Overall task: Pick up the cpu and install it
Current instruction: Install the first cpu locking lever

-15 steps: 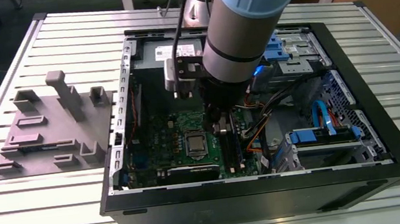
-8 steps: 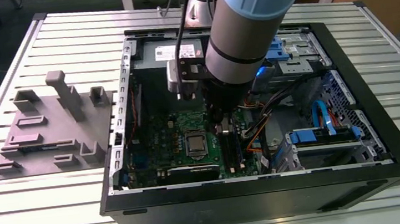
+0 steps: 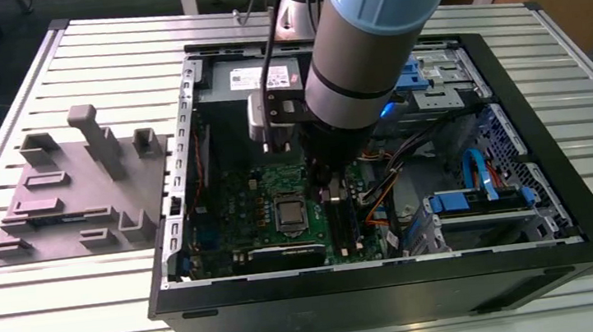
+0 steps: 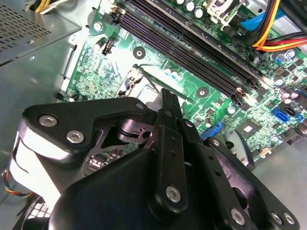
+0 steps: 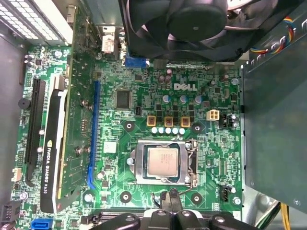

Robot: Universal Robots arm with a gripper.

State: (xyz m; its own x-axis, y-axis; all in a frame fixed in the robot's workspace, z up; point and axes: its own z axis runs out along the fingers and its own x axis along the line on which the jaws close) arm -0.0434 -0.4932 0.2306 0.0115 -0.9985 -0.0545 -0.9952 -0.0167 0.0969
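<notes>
The cpu (image 5: pixel 163 161) is a small square chip with a silver top. It lies flat inside the silver-framed socket (image 5: pixel 191 163) on the green motherboard (image 5: pixel 139 110), and the exterior view also catches the cpu (image 3: pixel 291 212). My gripper (image 5: pixel 170 197) hangs just beside the socket's edge, above the board, with its black fingertips (image 4: pixel 166 98) pressed together and nothing between them. In the exterior view the gripper (image 3: pixel 331 194) is inside the open computer case, to the exterior view's right of the cpu and apart from it.
A grey plastic fixture (image 3: pixel 78 189) stands on the slatted table to the exterior view's left of the case (image 3: pixel 566 212). Around the socket are a black fan (image 5: pixel 187 24), a graphics card (image 5: pixel 50 158), memory slots (image 4: pixel 192 52), coloured cables (image 4: pixel 273 33) and a metal box (image 5: pixel 276 124).
</notes>
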